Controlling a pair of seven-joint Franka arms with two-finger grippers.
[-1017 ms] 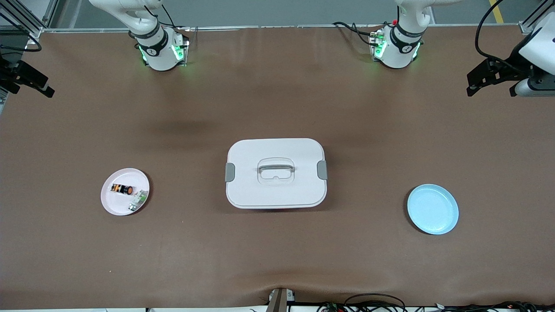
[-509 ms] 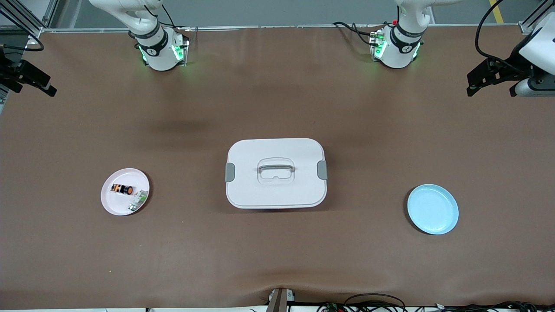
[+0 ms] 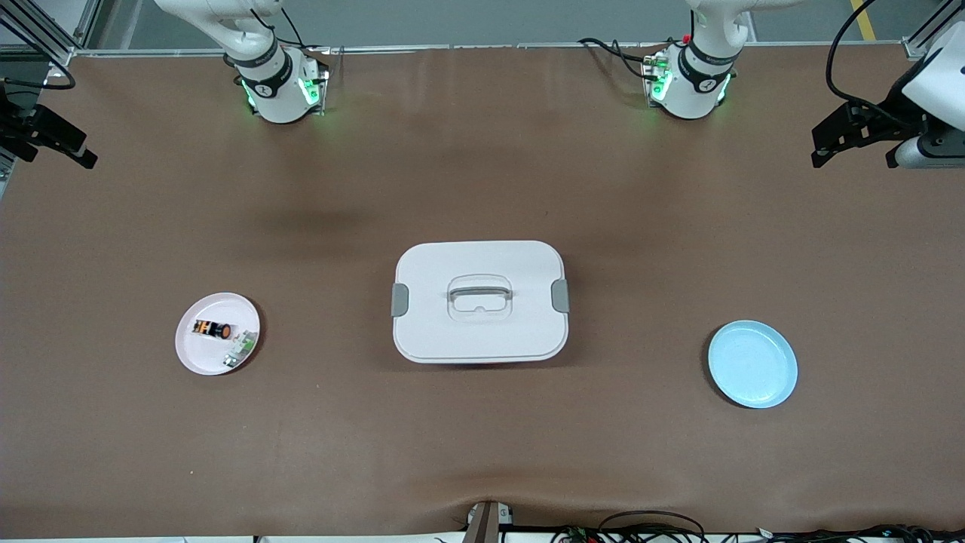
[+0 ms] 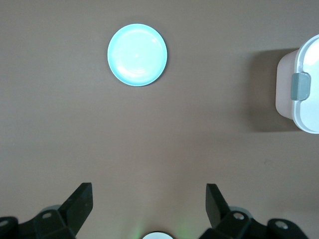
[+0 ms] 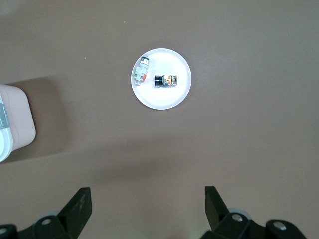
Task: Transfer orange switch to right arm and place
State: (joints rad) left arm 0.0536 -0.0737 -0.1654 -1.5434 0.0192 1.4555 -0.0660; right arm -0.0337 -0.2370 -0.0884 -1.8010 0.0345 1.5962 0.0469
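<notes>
Front view, your stock: orange switch (image 3: 213,329) on pink plate (image 3: 197,355), lower left; left end effector (image 4: 148,206) and right end effector (image 5: 147,206) both wide, holding nothing.

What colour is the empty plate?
Light blue plate; it shows best in the left wrist view.

Up top in the front view, both arms run off the frame above their bases, so their upper links are out of sight. The right tool (image 3: 45,136) is clipped by the frame's edge, only dark fingers poking in. The left tool (image 3: 852,136) shows, its white housing cut off. On the pink plate (image 3: 197,354), the orange switch (image 3: 212,329) is too small for any markings. In both wrist views the white lidded box (image 4: 304,92) is only partly in frame.
</notes>
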